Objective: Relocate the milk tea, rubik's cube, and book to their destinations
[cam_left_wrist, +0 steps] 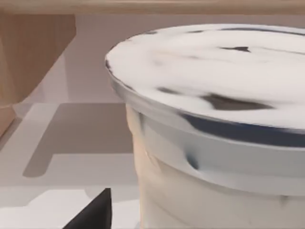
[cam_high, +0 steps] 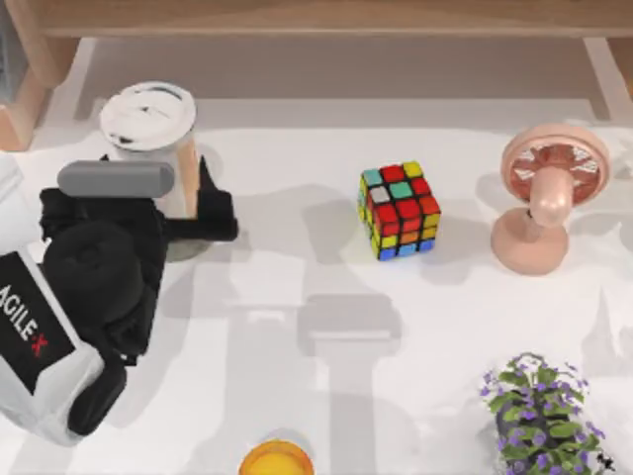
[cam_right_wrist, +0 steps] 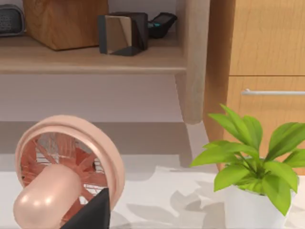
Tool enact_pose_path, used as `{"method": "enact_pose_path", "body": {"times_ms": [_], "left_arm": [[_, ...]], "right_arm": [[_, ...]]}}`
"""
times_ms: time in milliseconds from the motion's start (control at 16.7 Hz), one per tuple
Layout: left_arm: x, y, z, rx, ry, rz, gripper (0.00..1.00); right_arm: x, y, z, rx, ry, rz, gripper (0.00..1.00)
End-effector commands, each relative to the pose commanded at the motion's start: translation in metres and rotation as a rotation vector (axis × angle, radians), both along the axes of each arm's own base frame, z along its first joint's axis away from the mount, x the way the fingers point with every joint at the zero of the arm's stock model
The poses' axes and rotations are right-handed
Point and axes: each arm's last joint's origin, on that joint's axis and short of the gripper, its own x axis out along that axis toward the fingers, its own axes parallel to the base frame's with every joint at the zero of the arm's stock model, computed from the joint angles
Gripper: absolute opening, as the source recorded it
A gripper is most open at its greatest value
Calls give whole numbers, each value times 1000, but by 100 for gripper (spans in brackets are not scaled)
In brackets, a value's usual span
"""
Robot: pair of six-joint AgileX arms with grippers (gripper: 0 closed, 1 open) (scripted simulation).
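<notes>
Milk tea: upright near the far left corner of the table, white lid facing up. Also close in the left wrist view, lid and clear upper wall across most of the frame, wooden shelf structure behind.

Rubik's cube: near the table's middle, toward the far edge, well apart from the cup, standing free.

Pink desk fan: near the far right edge, right of the cube, apart from it. Seen again in the right wrist view, grille and rounded motor housing close up.

Purple-flowered plant: at the near right corner.

Orange-yellow round thing: at the near edge, cut off by the frame.

Green potted plant in a white pot, wooden shelf with a wooden box, a dark angular item and small dark devices, wooden cabinet with a handle: in the right wrist view.

Left gripper: at the milk tea, on its near side, one dark finger just right of the cup, black wrist and white forearm angled in from the near left edge. Fingers apart on either side of the cup; contact with the cup wall impossible to tell.

Right gripper: one dark fingertip in the right wrist view, facing the fan; fingers apart or together cannot be told.
</notes>
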Motion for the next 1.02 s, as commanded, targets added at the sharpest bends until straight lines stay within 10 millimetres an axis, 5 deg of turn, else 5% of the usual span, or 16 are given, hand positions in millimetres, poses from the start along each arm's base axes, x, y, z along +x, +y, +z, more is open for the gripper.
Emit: {"method": "enact_pose_path", "body": {"times_ms": [300, 720, 1020], "left_arm": [[-1, 1, 4, 6, 14, 3, 100], [-15, 1, 46, -3, -6, 3, 100], [-19, 1, 49, 2, 4, 3, 100]], "right_arm": [[0, 0, 0, 0, 0, 0, 100], [0, 0, 0, 0, 0, 0, 100], [0, 0, 0, 0, 0, 0, 100]]}}
